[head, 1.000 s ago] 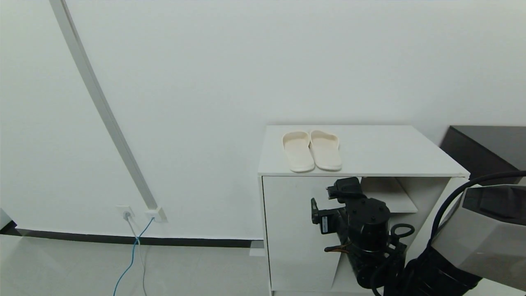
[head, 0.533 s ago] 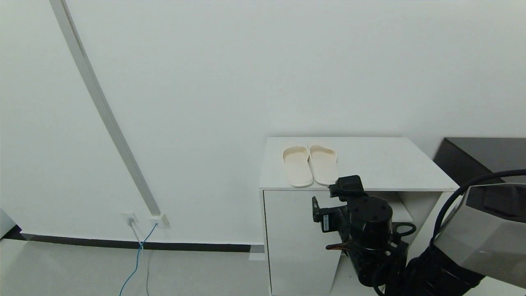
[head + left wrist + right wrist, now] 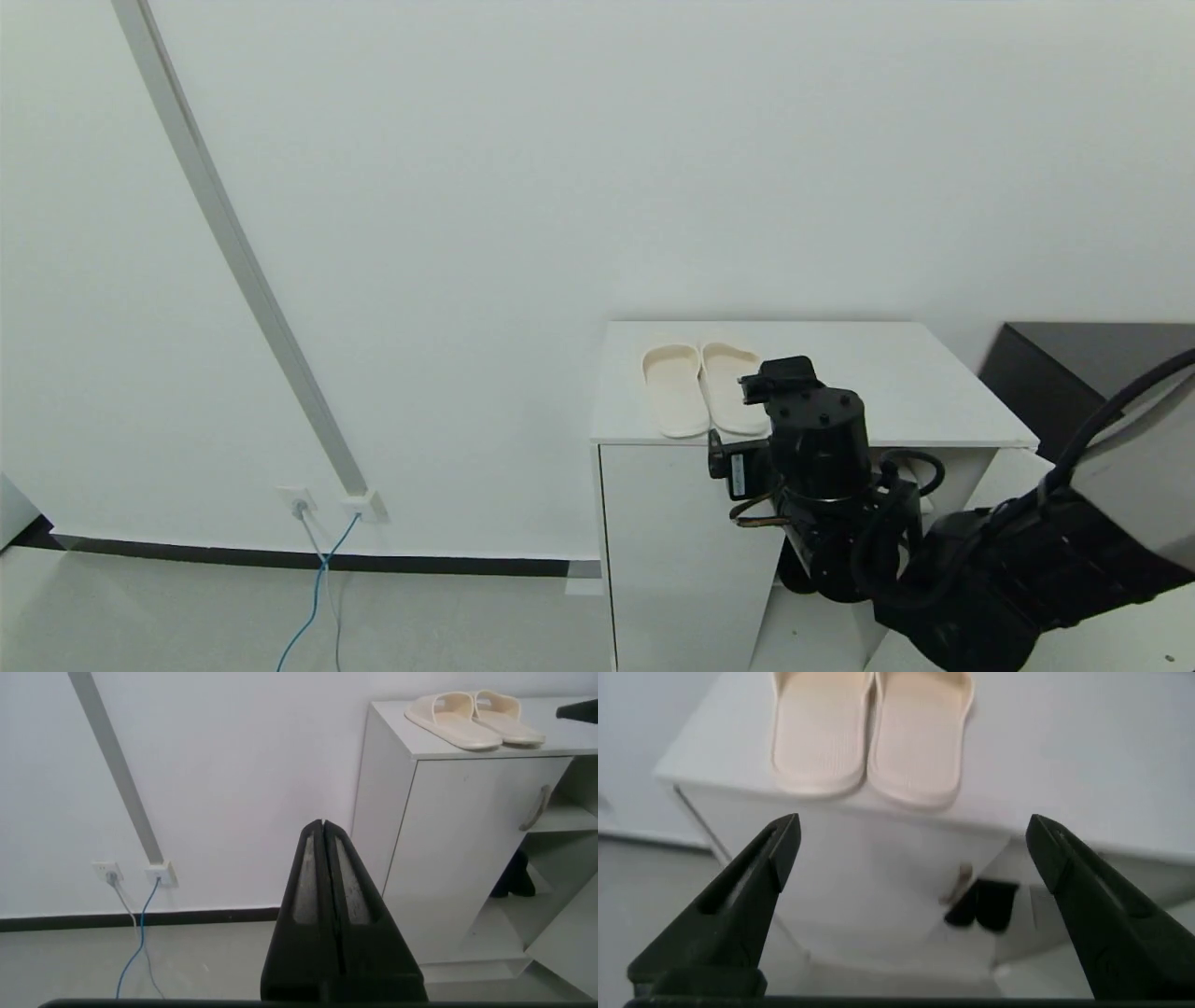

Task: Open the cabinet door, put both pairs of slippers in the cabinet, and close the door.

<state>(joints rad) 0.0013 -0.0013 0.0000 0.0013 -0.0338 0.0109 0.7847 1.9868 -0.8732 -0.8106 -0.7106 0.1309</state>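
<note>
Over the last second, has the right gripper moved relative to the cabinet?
Yes: the right gripper rose. It is now a little higher, at about the height of the front edge of the cabinet top, facing the cream slippers.

Plain home-like room, white shoe cabinet (image 3: 691, 560) against bare wall (image 3: 560, 187), slippers (image 3: 677, 401) on top, wall sockets (image 3: 359, 507), pale floor (image 3: 140, 607)

Slippers (image 3: 691, 397) look like matt cream foam-rubber with finely ribbed footbeds (think pool-slide stuff). The cabinet (image 3: 677, 560) is smooth white laminate-looking board with a low sheen. The left pincer (image 3: 324, 901) is matt black plastic with grey, grainy-looking pads (image 3: 306, 894). The floor (image 3: 140, 607) is pale, fairly glossy tile.
</note>
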